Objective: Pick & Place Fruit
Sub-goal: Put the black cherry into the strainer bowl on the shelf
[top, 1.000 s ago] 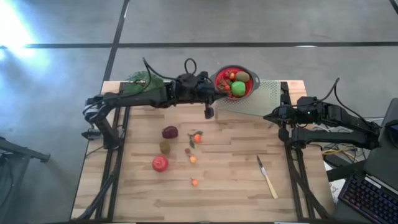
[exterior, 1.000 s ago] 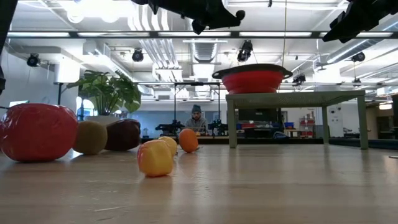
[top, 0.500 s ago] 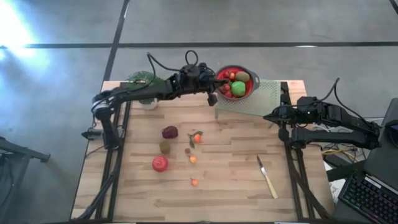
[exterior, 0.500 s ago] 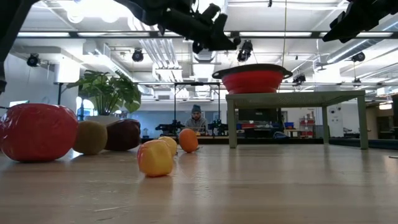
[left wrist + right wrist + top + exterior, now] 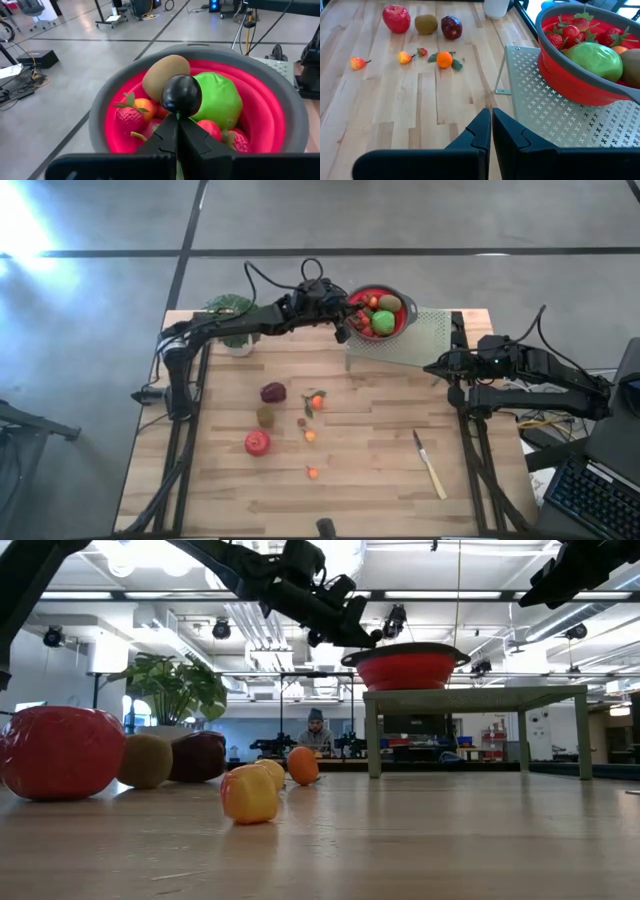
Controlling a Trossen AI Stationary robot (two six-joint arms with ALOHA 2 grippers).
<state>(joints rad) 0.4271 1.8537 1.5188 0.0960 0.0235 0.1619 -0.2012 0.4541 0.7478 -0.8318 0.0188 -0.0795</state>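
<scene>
My left gripper (image 5: pixel 177 120) (image 5: pixel 343 331) is at the left rim of the red bowl (image 5: pixel 378 312), shut, with a small dark round fruit (image 5: pixel 182 95) at its tips. The bowl holds a green fruit (image 5: pixel 218 100), a brown kiwi (image 5: pixel 165 72), strawberries and an orange one. On the table lie a red apple (image 5: pixel 257 443), a kiwi (image 5: pixel 265 416), a dark red fruit (image 5: pixel 273 392), an orange (image 5: pixel 317 401) and three small fruits (image 5: pixel 310 436). My right gripper (image 5: pixel 491 120) (image 5: pixel 432 368) waits shut at the table's right edge. My left gripper has the dark fruit just past its two shut fingertips, on the fruit's near side (image 5: pixel 178 111). It comes slanting from the table's left. The fruit sticks out beyond the fingertips, lifted clear above the fruits in the bowl.
The bowl stands on a perforated metal stand (image 5: pixel 420 340) at the table's far right. A potted plant (image 5: pixel 228 310) is at the far left. A pale-handled knife (image 5: pixel 430 465) lies near the right side. A person shows in the room behind (image 5: pixel 315 730).
My left gripper has carried the dark fruit from over the table in front of the stand toward the far edge and the bowl, ending at the bowl's left rim. It has stayed shut. The right arm and the fruits on the table have kept still.
</scene>
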